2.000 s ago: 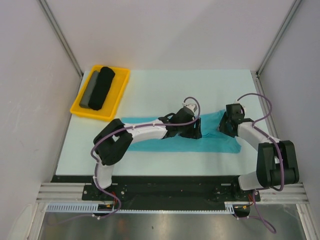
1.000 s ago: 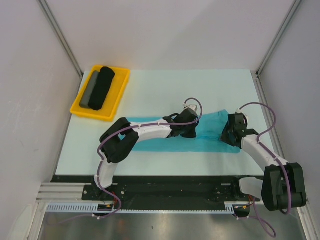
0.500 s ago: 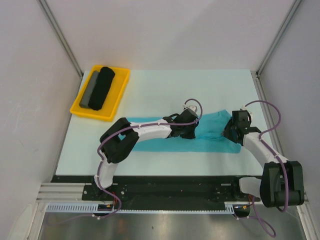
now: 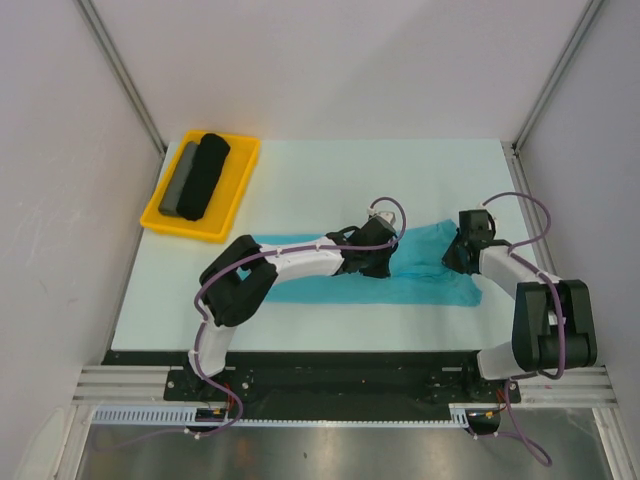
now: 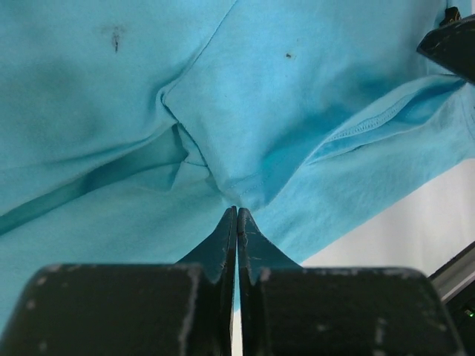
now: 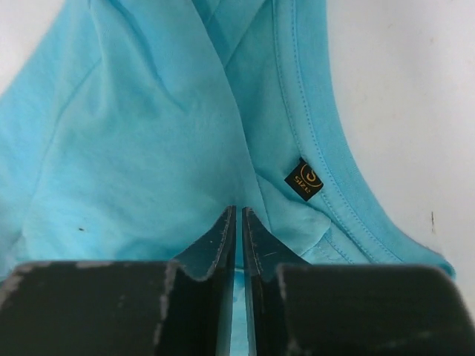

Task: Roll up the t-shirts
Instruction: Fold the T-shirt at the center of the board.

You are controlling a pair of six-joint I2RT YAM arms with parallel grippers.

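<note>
Teal shirt (image 4: 425,282), centre-frame: left gripper (image 5: 237,211) and right gripper (image 6: 238,211) pinch its right half (neck side), probably to start rolling.

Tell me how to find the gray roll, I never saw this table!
Start at the pale table and look to its far left corner, where a yellow tray sits away from the teal t-shirt. Two fabric rolls lie side by side in it; the gray roll is the thinner one on the left, beside the fatter black roll.
</note>
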